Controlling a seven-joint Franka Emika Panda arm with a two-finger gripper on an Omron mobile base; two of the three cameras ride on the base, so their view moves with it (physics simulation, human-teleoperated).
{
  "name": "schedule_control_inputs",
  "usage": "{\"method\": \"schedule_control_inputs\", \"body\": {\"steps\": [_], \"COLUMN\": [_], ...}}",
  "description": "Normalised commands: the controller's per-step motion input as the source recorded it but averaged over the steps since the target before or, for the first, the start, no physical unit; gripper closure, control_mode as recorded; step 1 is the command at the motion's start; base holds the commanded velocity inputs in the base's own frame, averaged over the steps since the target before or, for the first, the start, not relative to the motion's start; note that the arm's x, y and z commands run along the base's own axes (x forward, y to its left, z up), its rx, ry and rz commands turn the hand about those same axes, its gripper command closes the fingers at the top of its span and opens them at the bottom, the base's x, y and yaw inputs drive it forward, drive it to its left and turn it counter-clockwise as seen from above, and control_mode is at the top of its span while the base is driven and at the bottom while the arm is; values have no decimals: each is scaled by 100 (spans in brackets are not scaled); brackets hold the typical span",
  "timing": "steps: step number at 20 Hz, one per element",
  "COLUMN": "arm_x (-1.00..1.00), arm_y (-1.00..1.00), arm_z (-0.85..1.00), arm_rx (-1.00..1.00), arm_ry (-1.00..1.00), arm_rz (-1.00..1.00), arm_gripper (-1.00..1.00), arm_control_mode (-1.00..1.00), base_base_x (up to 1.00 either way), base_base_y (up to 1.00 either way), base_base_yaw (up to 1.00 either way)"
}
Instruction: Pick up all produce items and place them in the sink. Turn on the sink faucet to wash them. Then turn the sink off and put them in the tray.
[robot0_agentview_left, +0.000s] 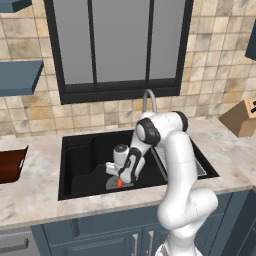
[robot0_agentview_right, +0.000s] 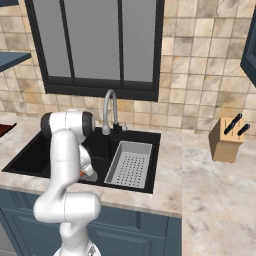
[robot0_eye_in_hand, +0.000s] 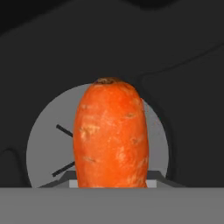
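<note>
Gripper (robot0_agentview_left: 120, 183) clenched on the carrot (robot0_eye_in_hand: 111, 135), holding it low inside the sink (robot0_agentview_left: 80, 150), directly over the drain (robot0_eye_in_hand: 43, 144), probably so it lands beneath the faucet (robot0_agentview_right: 109, 107) for washing.

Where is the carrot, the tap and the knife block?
carrot (robot0_eye_in_hand: 111, 135), hand view, middle of its orange body.
tap (robot0_agentview_right: 109, 100), right base view, top of the arched spout.
knife block (robot0_agentview_right: 223, 141), right base view, its wooden front.
</note>
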Motion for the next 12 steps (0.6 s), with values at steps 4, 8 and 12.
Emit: {"method": "schedule_control_inputs", "body": {"steps": [4, 8, 12], "arm_x": [32, 25, 20], "arm_y": [-2, 0, 0], "arm_z": [-64, -41, -33], "arm_rx": [-3, 0, 0], "arm_ry": [1, 0, 0], "arm_rz": [13, 10, 10], "arm_gripper": [100, 100, -100], "arm_control_mode": [-100, -100, -100], "base_base_x": [0, 0, 0], "base_base_y": [0, 0, 0], "base_base_yaw": [0, 0, 0]}}
